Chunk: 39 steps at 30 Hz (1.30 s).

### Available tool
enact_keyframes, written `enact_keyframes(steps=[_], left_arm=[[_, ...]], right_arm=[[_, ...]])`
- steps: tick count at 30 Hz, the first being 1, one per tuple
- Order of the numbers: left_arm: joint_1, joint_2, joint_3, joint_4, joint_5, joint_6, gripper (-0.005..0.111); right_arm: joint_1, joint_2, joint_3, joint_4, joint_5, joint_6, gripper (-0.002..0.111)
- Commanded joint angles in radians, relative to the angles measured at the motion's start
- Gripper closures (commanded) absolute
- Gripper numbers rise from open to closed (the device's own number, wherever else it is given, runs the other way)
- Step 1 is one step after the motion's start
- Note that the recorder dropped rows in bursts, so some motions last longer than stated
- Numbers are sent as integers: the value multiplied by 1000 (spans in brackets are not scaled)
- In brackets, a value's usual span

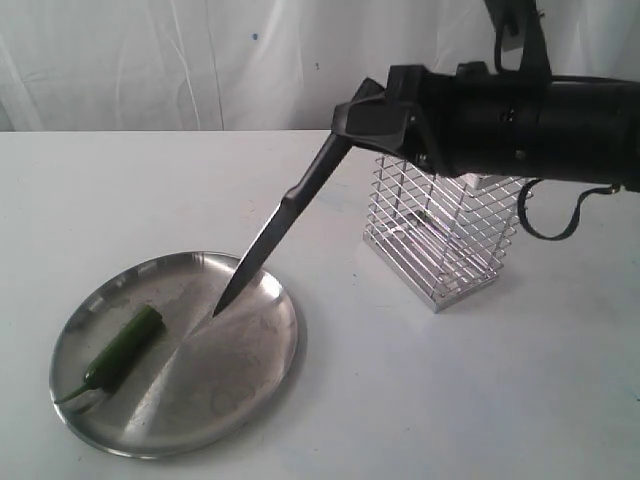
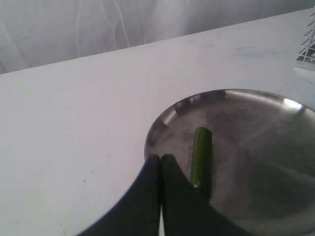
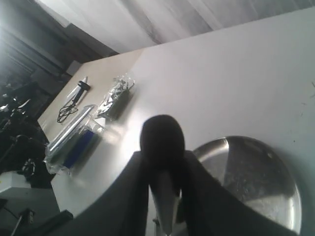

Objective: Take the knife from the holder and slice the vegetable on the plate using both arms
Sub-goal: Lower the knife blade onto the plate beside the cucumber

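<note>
Two roles: right gripper (image 1: 350, 118) clamps the knife (image 1: 275, 228) by its handle, tip angled over the plate (image 1: 240, 395) — ready to cut. Left gripper (image 2: 161, 159), fingers (image 2: 173, 189) together and empty, hangs near the vegetable (image 2: 202, 157) on that plate — likely to pin it.

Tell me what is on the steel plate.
One green chili pepper lies on the plate. The knife in the right hand points down over it; whether its tip touches is unclear. In the left wrist view the left hand hides the chili's near end.
</note>
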Motion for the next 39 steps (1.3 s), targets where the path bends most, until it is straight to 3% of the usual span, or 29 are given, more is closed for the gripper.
enact_keyframes(steps=[1, 8, 14, 27, 39], left_arm=[[-6, -3, 3, -2, -1, -6, 107], [-6, -3, 3, -2, -1, -6, 107], [-6, -3, 3, -2, -1, -6, 107], [-6, -3, 3, -2, -1, -6, 107], [-6, -3, 3, -2, -1, -6, 107]], right_arm=[[43, 7, 22, 21, -12, -34, 108], [109, 102, -17, 21, -54, -32, 108], [120, 280, -142, 21, 85, -39, 108], [120, 624, -378, 21, 174, 128, 108], [118, 752, -406, 21, 189, 142, 108]])
